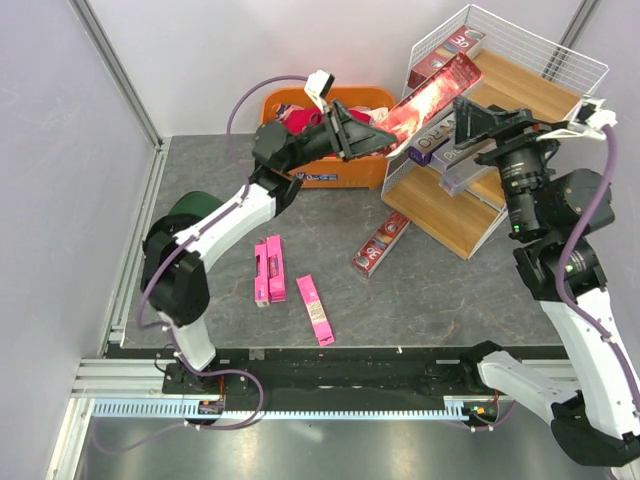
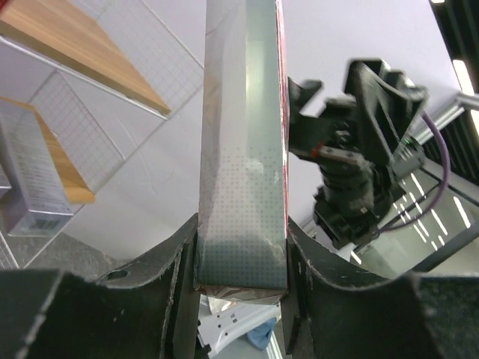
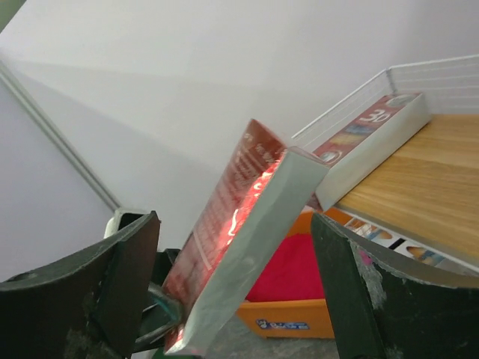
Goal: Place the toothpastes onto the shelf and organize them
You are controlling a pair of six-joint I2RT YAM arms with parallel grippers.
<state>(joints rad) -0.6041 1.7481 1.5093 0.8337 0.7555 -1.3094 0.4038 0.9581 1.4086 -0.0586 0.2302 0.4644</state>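
Note:
My left gripper (image 1: 368, 140) is shut on one end of a dark red toothpaste box (image 1: 430, 98) and holds it slanted up in the air towards the white wire shelf (image 1: 522, 88). In the left wrist view my gripper (image 2: 241, 258) clamps the box (image 2: 243, 149) by its red faces, the silver side towards the camera. My right gripper (image 1: 468, 122) is open at the box's far end. In the right wrist view the box (image 3: 247, 239) lies between its spread fingers (image 3: 123, 277) without touching them. A "3D" box (image 3: 367, 142) lies on the top board (image 3: 419, 179). Purple (image 1: 432, 152) and silver (image 1: 466, 176) boxes lie on the middle board.
Two pink boxes (image 1: 268, 268) lie side by side on the grey table, another pink one (image 1: 315, 309) nearer me, and a dark red one (image 1: 381, 243) by the shelf's foot. An orange basket (image 1: 325, 165) with red clothes stands behind the left gripper.

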